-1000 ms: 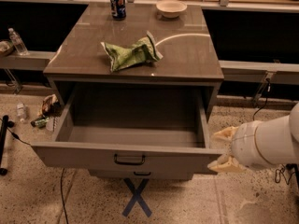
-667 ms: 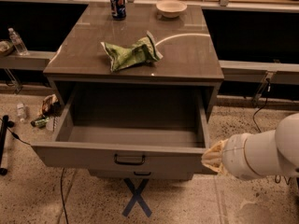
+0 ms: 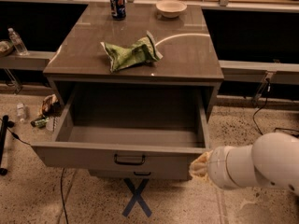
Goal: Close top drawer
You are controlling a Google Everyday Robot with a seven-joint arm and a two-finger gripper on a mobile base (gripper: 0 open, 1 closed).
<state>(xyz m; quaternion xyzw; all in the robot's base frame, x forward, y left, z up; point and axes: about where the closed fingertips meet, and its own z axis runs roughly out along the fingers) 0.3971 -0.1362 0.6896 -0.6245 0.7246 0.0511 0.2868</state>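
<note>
Although the white arm (image 3: 261, 164) fills the lower right of the view, we see only its last rounded segments; the rest runs off the right side. The gripper (image 3: 199, 166) shows as a tan lump at the arm's tip, below the counter's front right corner and right against the right end of the top drawer's front panel. It is shut, though the wrist covers most of it.

The top drawer (image 3: 79, 154) stands pulled well out from under the counter's front edge, and its tall front panel hides the nearest strip of its floor. One dark bail handle (image 3: 129, 159) sits at the centre of that panel. Beneath it we make out only a sliver of one lower drawer (image 3: 107, 174); whatever lies below that is hidden.

On the counter (image 3: 187, 59) we count three things. One blue can (image 3: 117, 3) stands at the back edge, toward the back left corner. One pale bowl (image 3: 171, 7) sits at the same edge, to the can's right. One crumpled green bag (image 3: 133, 54) lies near the middle, and we cannot read its print.

Beyond the counter's left edge one clear bottle (image 3: 17, 40) stands on a ledge, and one smaller bottle (image 3: 21, 111) is on the floor below it. In front of the front edge, one blue tape cross (image 3: 137, 197) marks the floor.
</note>
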